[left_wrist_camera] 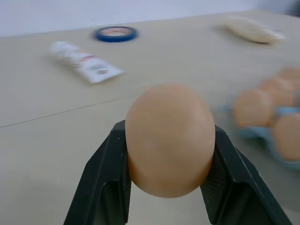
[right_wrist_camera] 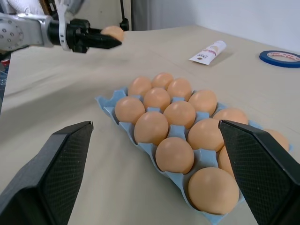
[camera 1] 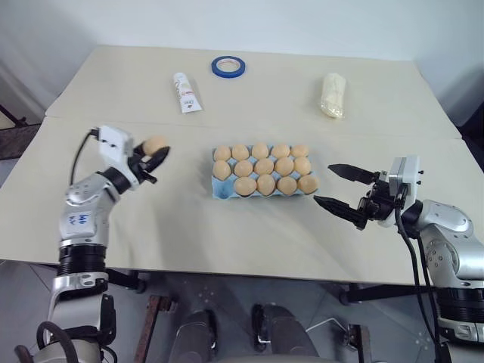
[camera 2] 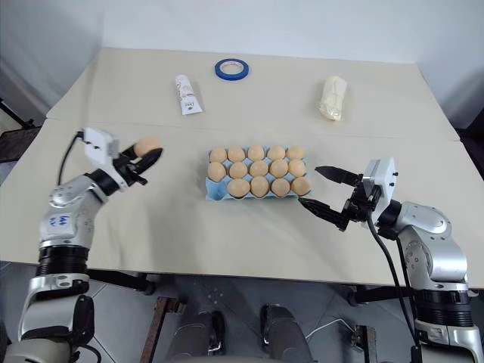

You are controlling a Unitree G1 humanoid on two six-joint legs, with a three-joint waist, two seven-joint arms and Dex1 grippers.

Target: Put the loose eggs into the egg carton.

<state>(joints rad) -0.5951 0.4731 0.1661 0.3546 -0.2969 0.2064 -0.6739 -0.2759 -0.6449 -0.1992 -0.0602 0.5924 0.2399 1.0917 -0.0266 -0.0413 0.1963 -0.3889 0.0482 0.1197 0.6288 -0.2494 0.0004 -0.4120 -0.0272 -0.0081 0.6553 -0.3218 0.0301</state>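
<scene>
Black left gripper (left_wrist_camera: 168,154) pinches an egg (left_wrist_camera: 169,138); right gripper (camera 1: 342,188) gapes empty beside the carton (camera 1: 224,188).

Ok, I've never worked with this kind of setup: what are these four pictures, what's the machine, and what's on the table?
It is a humanoid robot with two arms, each ending in a gripper of two black fingers. Two pictures come from cameras in its head, looking down over a beige table. The other two come from cameras on each wrist, looking along that gripper's fingers.

The left gripper is shut on one egg, held above the table to the left of the egg carton. The carton is light blue and nearly full; the near-left corner cup looks empty. The right gripper is open, beside the carton's right end, holding nothing.

Farther back lie a white tube, a blue tape roll and a pale wrapped bundle.
</scene>
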